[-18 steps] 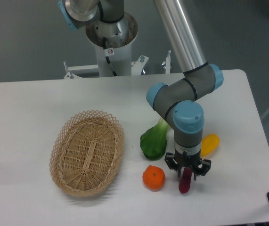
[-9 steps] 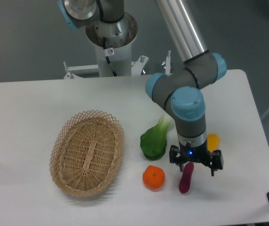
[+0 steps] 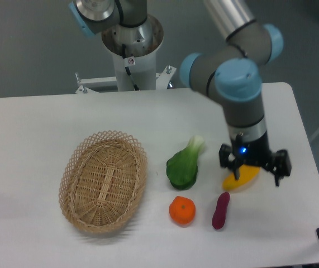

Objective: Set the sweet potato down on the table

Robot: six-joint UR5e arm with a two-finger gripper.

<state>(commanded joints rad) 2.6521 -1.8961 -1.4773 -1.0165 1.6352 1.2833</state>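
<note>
A small, finger-shaped, dark magenta-purple sweet potato [image 3: 221, 210] is lying on the large white flat tabletop [image 3: 31, 128], close to its near edge and right of centre, with nothing touching it. The grey-and-light-blue robot arm's black two-finger gripper [image 3: 255, 169] is hanging above the table, farther back and to the right of the sweet potato, its fingers spread wide and holding nothing. A small blue light is glowing on the wrist just above the fingers.

Directly beneath the spread fingers, a yellow-orange elongated pepper-like vegetable [image 3: 241, 178] is lying tilted on the table, partly hidden by the gripper; neither fingertip is touching it. The pepper is sitting just beyond the sweet potato's far end, the two near each other but apart.

To the left of the sweet potato, a round orange fruit [image 3: 182, 210] is resting on the table, close by without touching. Behind the orange, a leafy green vegetable with a pale stalk [image 3: 184, 164] is lying with its stalk end pointing away toward the far right. Well to the left, an oval woven wicker basket [image 3: 104, 180] is sitting on the tabletop. The arm's round white base [image 3: 132, 49] is standing behind the far edge of the table.
</note>
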